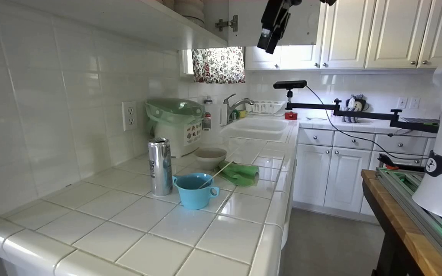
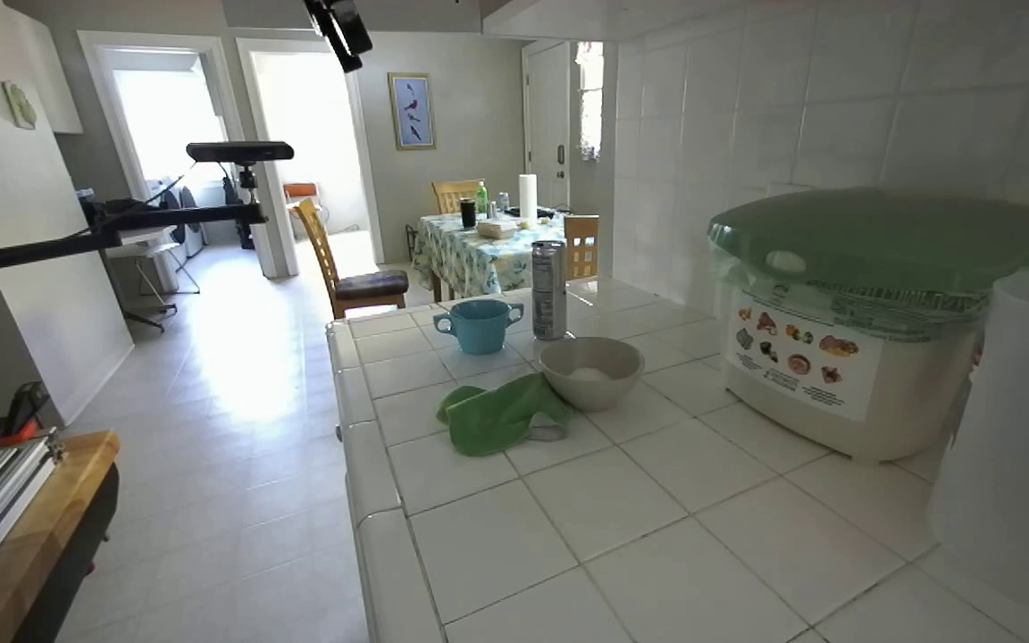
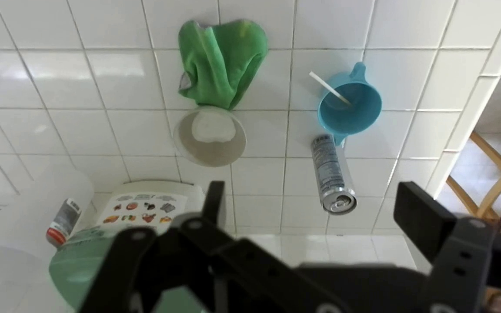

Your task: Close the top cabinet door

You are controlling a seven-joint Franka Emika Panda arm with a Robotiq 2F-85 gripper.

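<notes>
A home kitchen is indicated by the sink, faucet, white cabinets and tiled counter; a dining table with chairs is seen beyond

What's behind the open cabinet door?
In an exterior view, cupboards show right of and below the cabinet door, and a floral curtain at its lower left. The door hides whatever is directly behind it.

Doorway blown out; glare on floor; wrist view: fingers dark, probably slightly out of focus.

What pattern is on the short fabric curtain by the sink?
Red-and-dark floral on white; the short fabric curtain shows best in an exterior view.
</notes>
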